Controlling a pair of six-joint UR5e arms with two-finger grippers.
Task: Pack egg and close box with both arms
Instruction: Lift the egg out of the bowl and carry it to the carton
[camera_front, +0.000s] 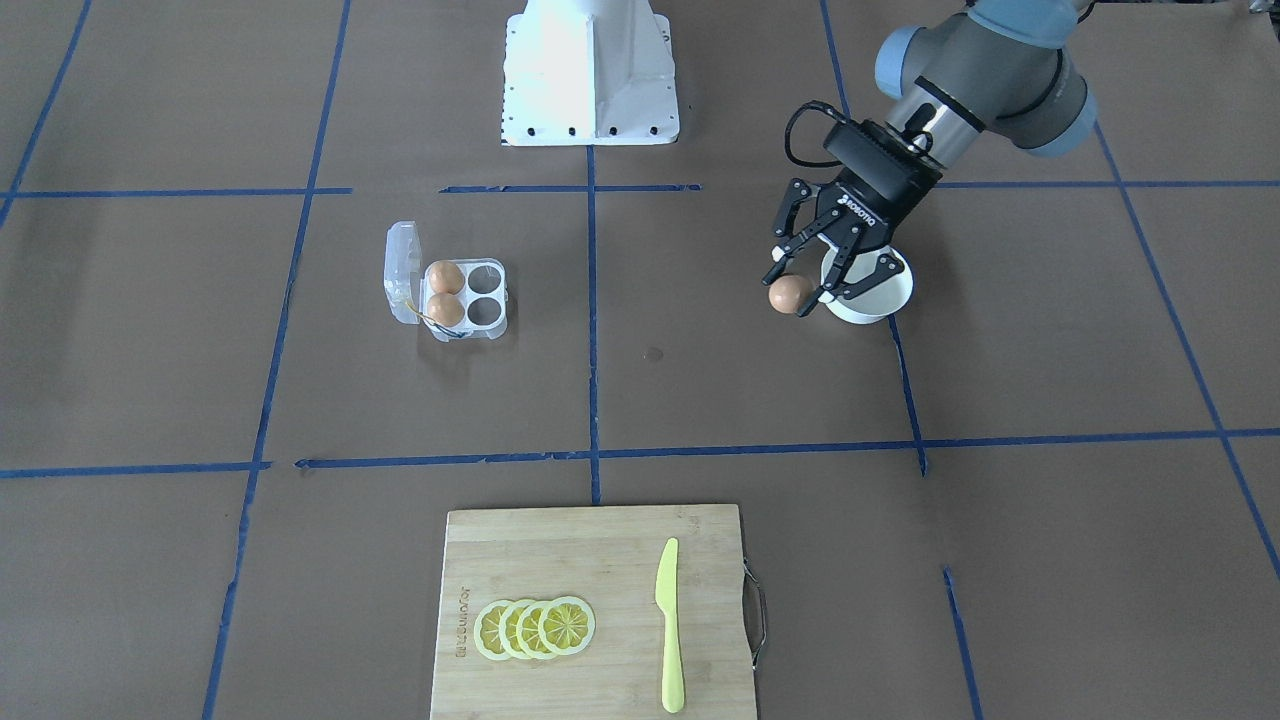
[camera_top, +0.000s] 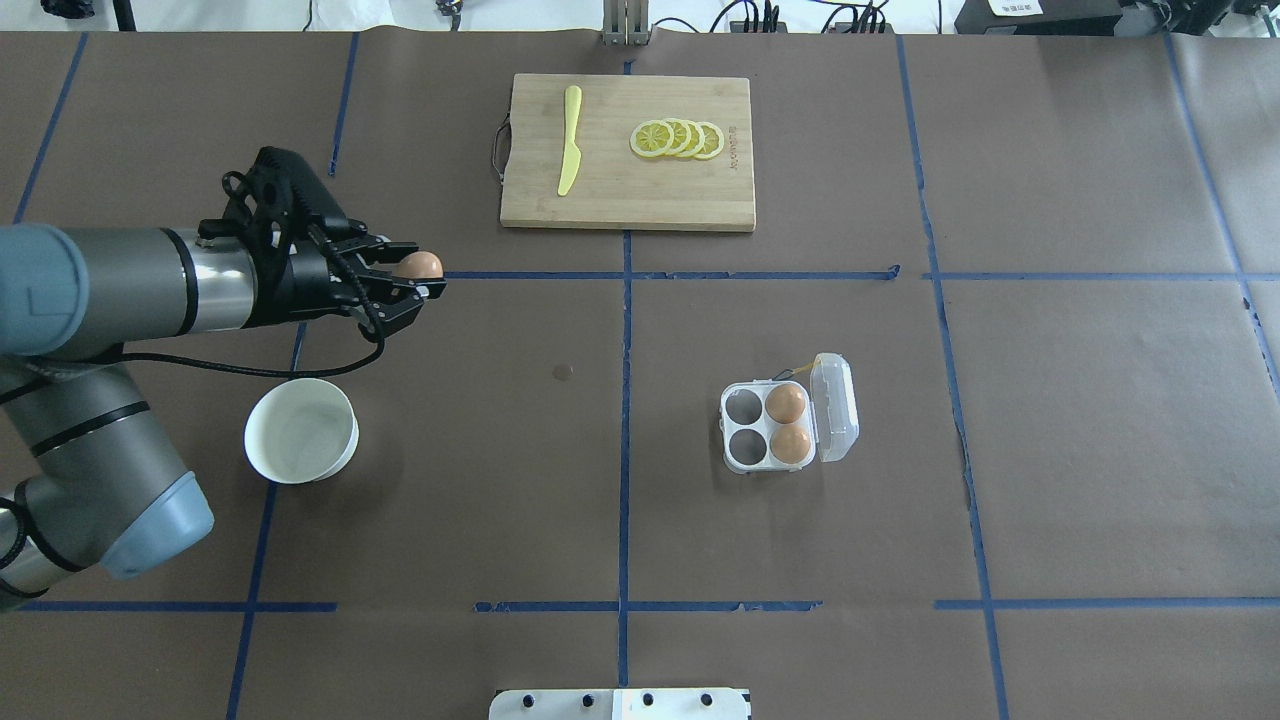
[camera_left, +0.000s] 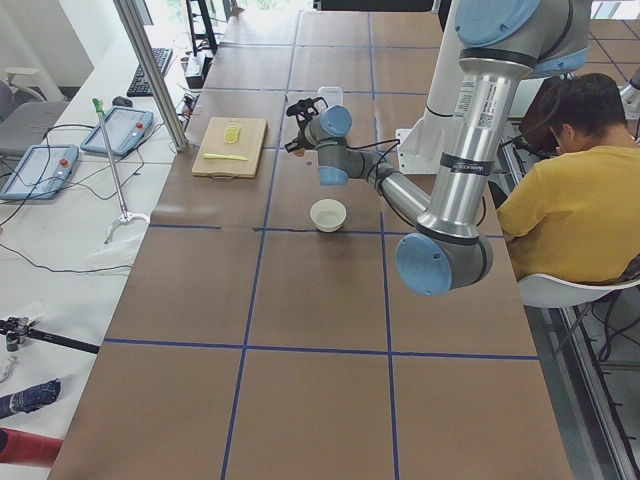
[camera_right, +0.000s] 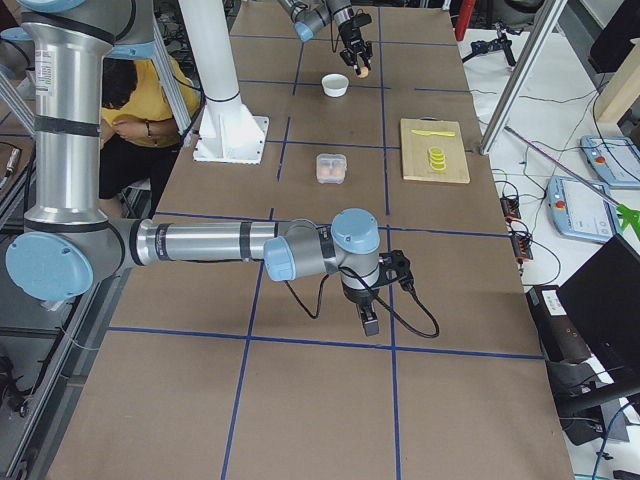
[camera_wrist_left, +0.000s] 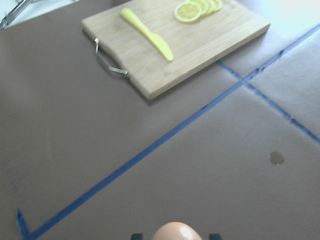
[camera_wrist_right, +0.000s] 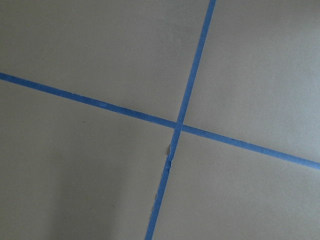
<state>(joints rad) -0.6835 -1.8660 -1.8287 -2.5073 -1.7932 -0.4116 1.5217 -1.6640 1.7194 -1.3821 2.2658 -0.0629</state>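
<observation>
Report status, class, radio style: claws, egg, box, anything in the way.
Left claw shut on egg, held in the air. Right claw: empty, open or shut unclear. Box open, half full. Nothing seen between egg and box.

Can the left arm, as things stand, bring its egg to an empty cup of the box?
Probably yes. The lid of the box stands open, its two empty cups face the left gripper holding the egg, and bare table lies between them.

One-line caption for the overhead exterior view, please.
Left gripper holds an egg beyond the white bowl; the open box contains two eggs.
</observation>
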